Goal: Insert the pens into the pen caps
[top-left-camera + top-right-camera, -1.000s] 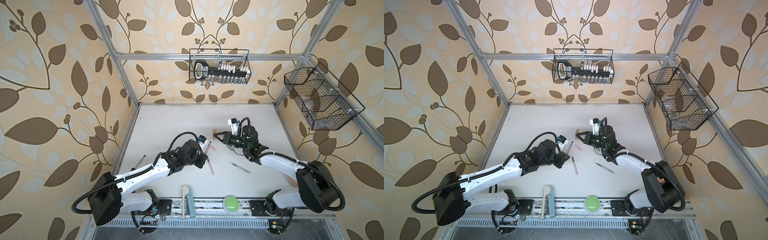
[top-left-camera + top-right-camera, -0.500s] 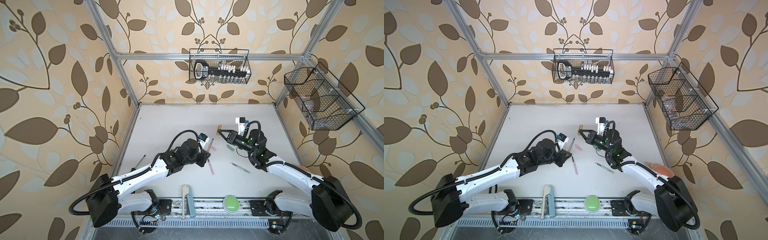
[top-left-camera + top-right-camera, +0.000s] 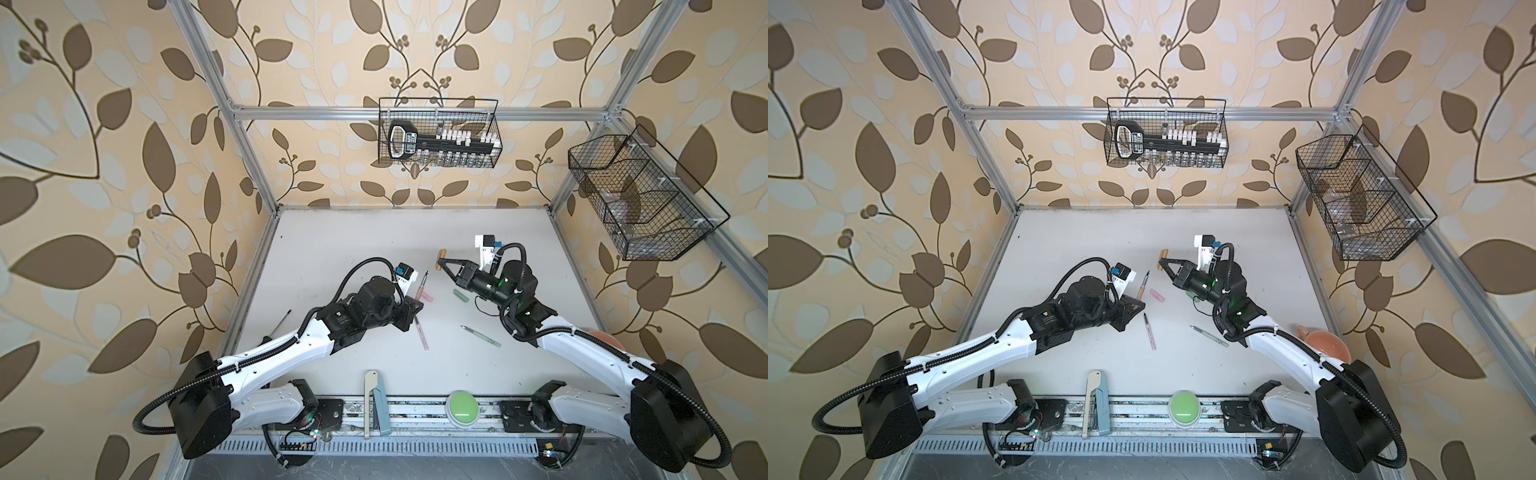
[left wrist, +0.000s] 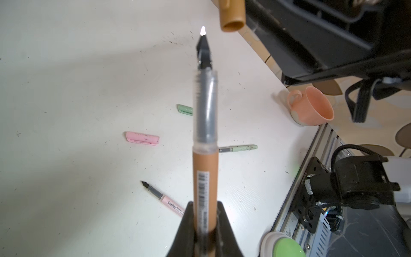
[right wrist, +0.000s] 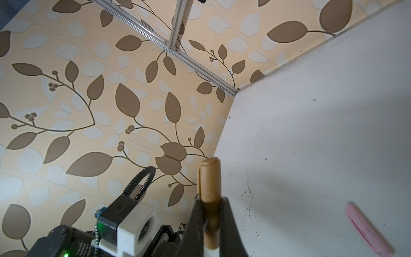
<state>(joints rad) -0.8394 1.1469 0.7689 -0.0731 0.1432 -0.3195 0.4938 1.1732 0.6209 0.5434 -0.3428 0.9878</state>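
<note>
Two of the six pieces were up off the table (image 3: 353,241): the brown-orange pen (image 4: 204,178), pinched in the left gripper's (image 4: 204,214) closed jaws, and the brown cap (image 5: 209,184), clamped tight in the right gripper (image 5: 210,205). The cap's open end sat just beside the nib, not touching. The pink pen (image 3: 420,334), pink cap (image 3: 428,296), green cap (image 3: 460,296) and green pen (image 3: 480,336) lay loose between the arms, with a peach cup (image 3: 1325,345) near the right edge.
</note>
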